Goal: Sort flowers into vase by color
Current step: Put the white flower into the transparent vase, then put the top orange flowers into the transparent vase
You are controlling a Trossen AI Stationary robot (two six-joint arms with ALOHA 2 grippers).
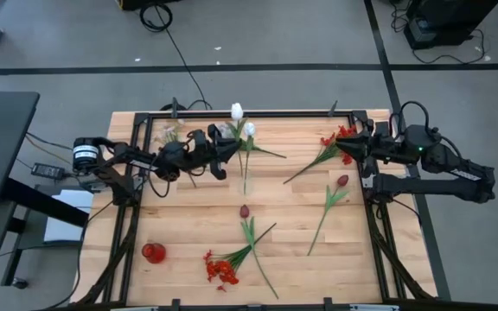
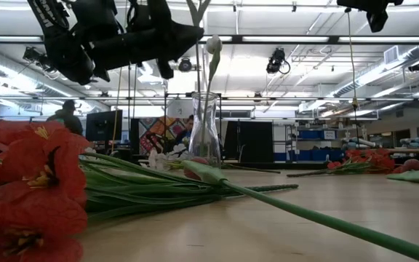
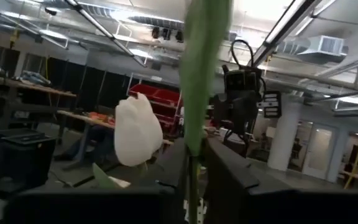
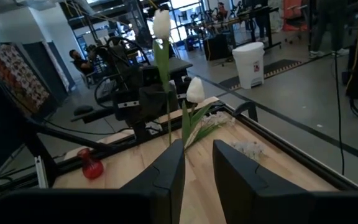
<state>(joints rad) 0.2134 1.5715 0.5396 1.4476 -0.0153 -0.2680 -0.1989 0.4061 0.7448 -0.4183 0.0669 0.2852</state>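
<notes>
My left gripper (image 1: 229, 149) is raised over the far middle of the table, shut on the stem of a white tulip (image 1: 237, 111). That tulip stands upright in the right wrist view (image 4: 161, 23). A second white tulip (image 2: 213, 46) stands with its stem in the clear glass vase (image 2: 204, 135). My right gripper (image 1: 349, 147) is slightly open and raised near the far right, above a bright red cluster (image 1: 334, 141) lying on the table. Two dark red tulip buds (image 1: 342, 180) (image 1: 244, 210) and another red cluster (image 1: 221, 269) lie flat on the table. My left gripper pinches the white tulip's green stem (image 3: 193, 134) between its two fingers, well below the blossom. The fingers come level from the table's left and lie across the stem. The tulip is upright, with its blossom (image 4: 161, 23) above the fingers.
A small red vase (image 1: 153, 252) stands near the left front. A pale spray (image 1: 173, 134) lies at the far left by the black frame (image 1: 137, 155) that borders the table. In the low view a red cluster (image 2: 28, 189) and long stems (image 2: 304, 215) fill the foreground. A person (image 2: 68, 116) is in the room behind.
</notes>
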